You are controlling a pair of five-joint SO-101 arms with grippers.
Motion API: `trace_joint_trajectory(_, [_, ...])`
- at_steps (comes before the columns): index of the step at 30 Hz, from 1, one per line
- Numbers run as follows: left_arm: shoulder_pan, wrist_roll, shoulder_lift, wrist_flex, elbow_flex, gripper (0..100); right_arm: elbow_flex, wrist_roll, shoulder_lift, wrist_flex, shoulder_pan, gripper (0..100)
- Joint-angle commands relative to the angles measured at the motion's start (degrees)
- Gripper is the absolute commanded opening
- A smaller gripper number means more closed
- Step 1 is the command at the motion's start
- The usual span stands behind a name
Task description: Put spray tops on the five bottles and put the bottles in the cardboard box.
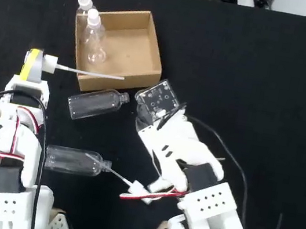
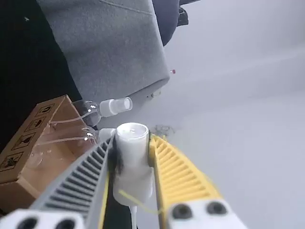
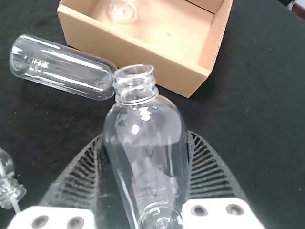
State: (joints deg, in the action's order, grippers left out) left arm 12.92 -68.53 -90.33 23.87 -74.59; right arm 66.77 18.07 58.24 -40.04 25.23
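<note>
Left jaws clench a spray top (image 1: 48, 63) at nine o'clock, right jaws grip an uncapped bottle (image 3: 143, 152), seemingly ready for capping.

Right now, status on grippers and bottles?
Left gripper shut on spray top. Right gripper shut on open bottle. Two capped bottles in box. Two loose bottles lie outside, one near right gripper.

A clear bottle (image 3: 143, 157), a white spray top (image 2: 131, 157), a brown cardboard box (image 1: 142, 76) and a black table (image 1: 264, 80) are recorded.
</note>
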Motion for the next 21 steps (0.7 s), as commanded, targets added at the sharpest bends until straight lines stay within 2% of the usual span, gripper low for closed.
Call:
trace_joint_trajectory(1, [0.6, 1.9, -0.6, -0.9, 0.3, 3, -0.3, 2.1, 2.2, 1.8, 1.0, 8.1])
trace_joint_trajectory(6, [0.3, 2.2, -0.6, -0.9, 0.1, 3, -0.3, 2.2, 2.2, 2.1, 1.7, 8.1])
trace_joint_trajectory(12, [0.2, 2.2, -0.6, -0.9, 0.0, 3, 3.2, 7.2, 2.2, 6.8, 3.4, 8.1])
trace_joint_trajectory(21, [0.2, 2.4, -0.6, -0.9, 0.0, 3, 4.7, 7.3, 2.2, 10.7, 3.3, 8.1])
